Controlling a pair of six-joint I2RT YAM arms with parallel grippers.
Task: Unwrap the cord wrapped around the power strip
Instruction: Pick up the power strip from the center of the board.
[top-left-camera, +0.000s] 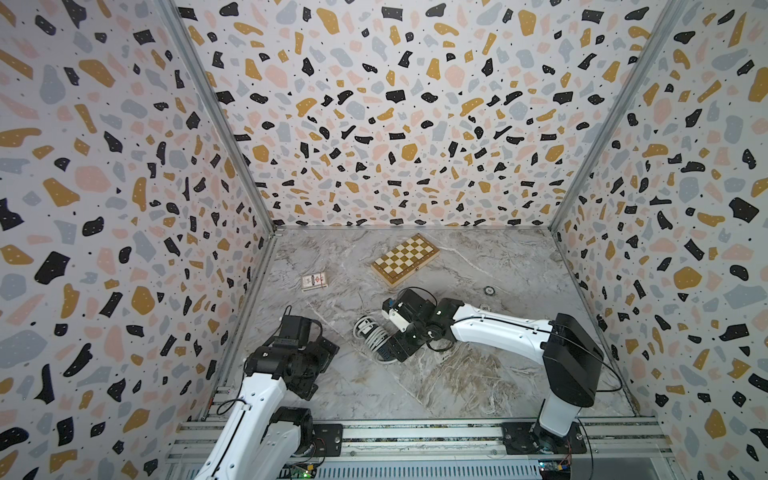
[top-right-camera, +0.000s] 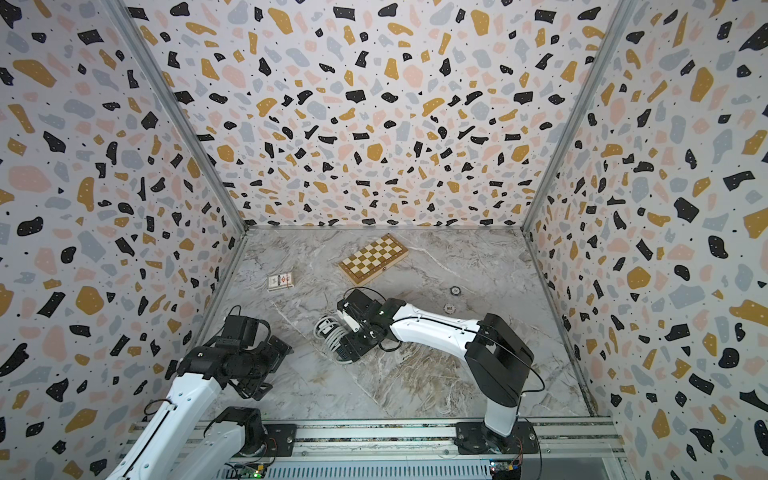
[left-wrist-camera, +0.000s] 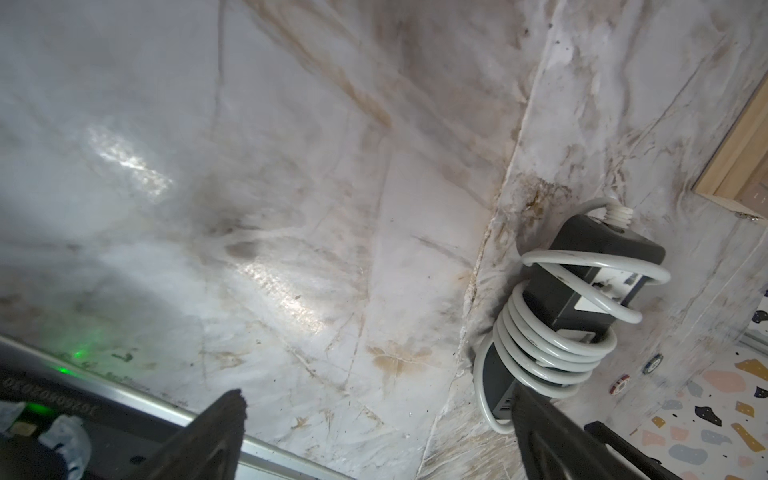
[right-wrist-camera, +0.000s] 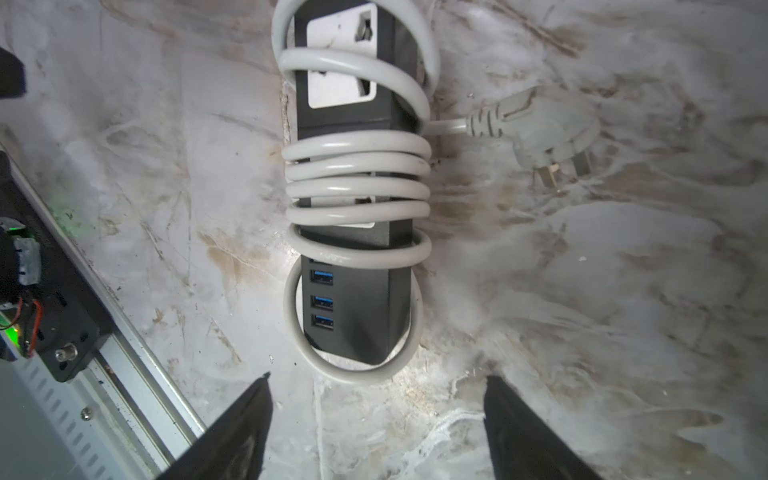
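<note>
Right end effector (right-wrist-camera: 377, 376): jaws spread wide, gripping nothing. Short black rectangular power strip (right-wrist-camera: 353, 307) lies flat on the grey marbled surface (right-wrist-camera: 602, 291) just ahead of its fingertips, port end nearest. Light-grey cord (right-wrist-camera: 357, 166) coiled around it; white plug (right-wrist-camera: 548, 129) loose alongside. Left end effector (left-wrist-camera: 378, 392): fully spread, empty; strip lies off past one finger.

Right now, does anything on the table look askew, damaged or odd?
Only the cord: coiled around the power strip, crossing its sockets, one slack loop past the port end; plug loose beside it. No damage visible.
</note>
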